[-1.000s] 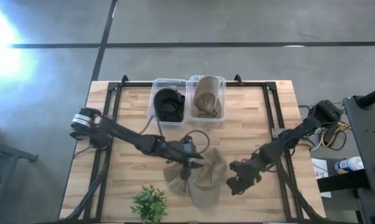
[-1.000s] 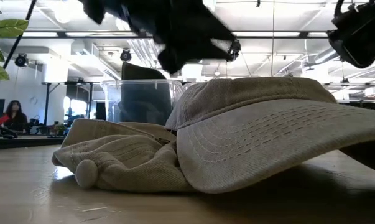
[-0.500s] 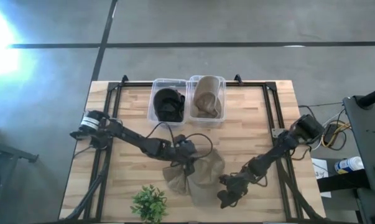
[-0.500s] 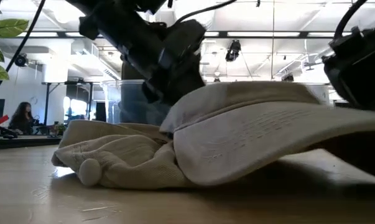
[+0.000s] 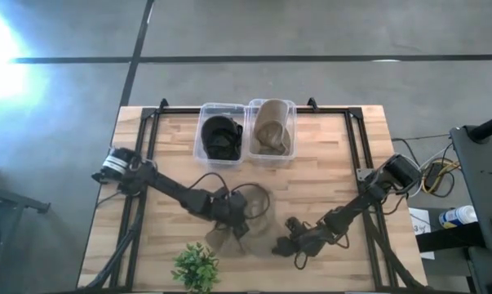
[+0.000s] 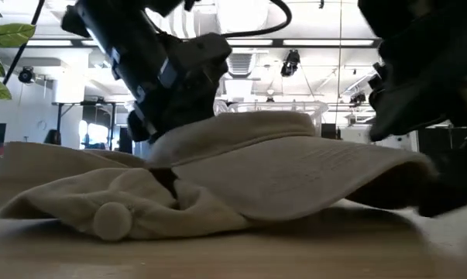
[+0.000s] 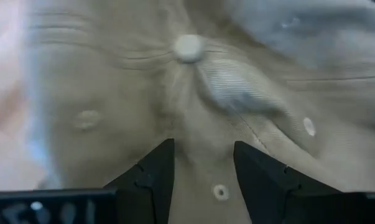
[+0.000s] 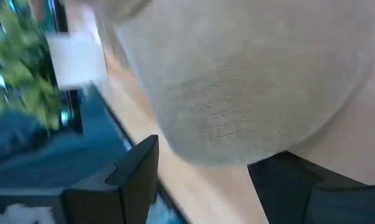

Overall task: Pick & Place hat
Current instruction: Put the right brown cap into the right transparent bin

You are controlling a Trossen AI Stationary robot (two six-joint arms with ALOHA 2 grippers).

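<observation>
A beige cap (image 5: 260, 217) lies near the table's near edge, crown crumpled and brim (image 6: 310, 167) arching over the wood. My left gripper (image 5: 232, 224) is down on the crown, open; in the left wrist view (image 7: 204, 150) the crown button (image 7: 188, 47) shows beyond the fingers. My right gripper (image 5: 285, 243) is open at the brim's right side. In its wrist view (image 8: 203, 155) the brim's edge (image 8: 237, 146) stands between the fingers. In the low view dark gripper parts show above and below the brim (image 6: 442, 198). My left gripper comes at the cap from above, slanting toward the near edge. Its open fingers (image 7: 156, 171) stand on the crumpled crown cloth (image 7: 203, 134), which fills the gap between them. The cap rests on the table. My right gripper has the brim's edge between its open fingers; I cannot tell whether they touch it.
Two clear bins stand at the table's far side: one (image 5: 220, 135) holds a black hat, the other (image 5: 272, 129) a beige one. A small green plant (image 5: 195, 268) stands at the near edge, just left of the cap. Bare wood lies to the far left and right.
My left gripper has come down onto the crown and moved toward the near-left. My right gripper has travelled left and lower, up to the brim. The cap has slid a little toward the table's left, and its crown has flattened and spread out.
</observation>
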